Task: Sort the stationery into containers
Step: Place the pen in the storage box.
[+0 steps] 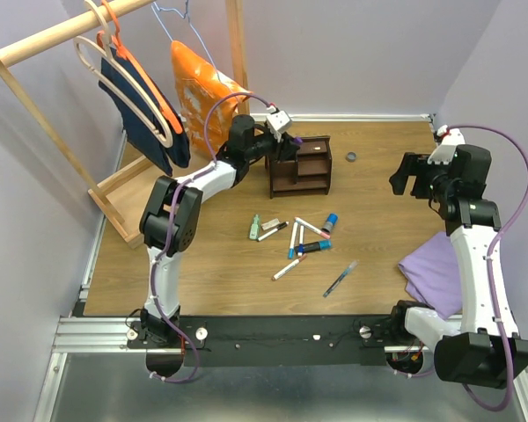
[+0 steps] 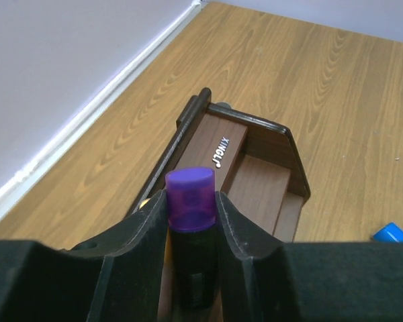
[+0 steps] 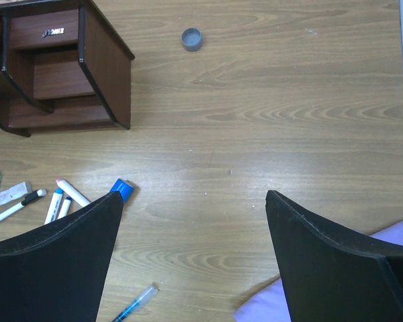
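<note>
Sketchy bit from here is the drop, I reckon. The dark-bodied purple-capped marker (image 2: 189, 191) hangs right over the small dark brown wooden desk organizer (image 2: 255, 178). If it's let go off-centre, I'd guess it clips the rim and rolls out onto the wooden table (image 2: 336, 100) (or it shoves the whole box).

The left gripper (image 2: 191, 204) is pinched narrow on that marker, pads tight either side. The right gripper (image 3: 193, 201) hovers spread wide with nothing in it. The loose pens and markers (image 1: 295, 237) lie on the table near the organizer.
</note>
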Tool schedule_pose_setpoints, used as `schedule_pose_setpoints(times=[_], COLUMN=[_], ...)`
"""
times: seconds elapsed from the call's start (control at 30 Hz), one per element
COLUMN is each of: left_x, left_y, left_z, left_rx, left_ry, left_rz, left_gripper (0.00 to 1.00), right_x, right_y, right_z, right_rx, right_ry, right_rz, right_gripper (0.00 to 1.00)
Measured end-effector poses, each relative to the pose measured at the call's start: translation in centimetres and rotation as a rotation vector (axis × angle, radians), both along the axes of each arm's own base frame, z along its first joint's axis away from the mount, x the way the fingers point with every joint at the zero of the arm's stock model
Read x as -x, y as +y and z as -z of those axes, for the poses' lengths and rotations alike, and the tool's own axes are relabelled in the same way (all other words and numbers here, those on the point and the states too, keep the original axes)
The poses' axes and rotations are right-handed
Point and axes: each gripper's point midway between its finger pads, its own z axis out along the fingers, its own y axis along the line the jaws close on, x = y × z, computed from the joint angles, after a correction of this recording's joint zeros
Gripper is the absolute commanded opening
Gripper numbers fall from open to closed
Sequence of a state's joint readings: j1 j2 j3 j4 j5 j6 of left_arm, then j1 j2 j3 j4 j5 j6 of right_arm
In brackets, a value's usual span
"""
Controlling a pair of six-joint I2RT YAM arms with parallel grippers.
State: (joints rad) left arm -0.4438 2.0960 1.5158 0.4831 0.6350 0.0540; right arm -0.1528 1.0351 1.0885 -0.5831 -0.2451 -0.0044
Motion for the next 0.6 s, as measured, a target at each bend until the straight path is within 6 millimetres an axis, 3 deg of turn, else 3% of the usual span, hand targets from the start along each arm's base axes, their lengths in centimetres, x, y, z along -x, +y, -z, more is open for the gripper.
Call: schedule_pose_setpoints(times=[0.13, 0.23, 0.43, 0.5, 0.6], left_x=[0.6, 1.1, 3.3, 5.2, 10.8], left_y=[0.7, 1.1, 1.9, 1.6, 0.2], left_z=[0.2, -0.9, -5.9, -7.8, -8.2], left_rx=[-0.025, -0.040, -0.060, -0.065, -0.136], left_ry=[0.016, 0.005, -0.063, -0.076, -0.095], left_rz=[-0.009, -0.016, -0.027, -0.007, 0.090], left_gripper=[0.55, 0.58, 0.59, 0.59, 0.58], right_x=[-0.2, -0.2, 0.0, 0.2, 0.8], right_y=[0.1, 0.2, 0.5, 0.6, 0.7], right_z=[-0.2, -0.2, -0.7, -1.2, -2.0], right_rx=[-0.003, -0.016, -0.028, -0.027, -0.022], right_ry=[-0.011, -0.013, -0.029, -0.044, -0.075], right_rz=[-0.006, -0.005, -0.010, -0.011, -0.013], right_gripper=[0.94, 0.94, 0.94, 0.94, 0.94])
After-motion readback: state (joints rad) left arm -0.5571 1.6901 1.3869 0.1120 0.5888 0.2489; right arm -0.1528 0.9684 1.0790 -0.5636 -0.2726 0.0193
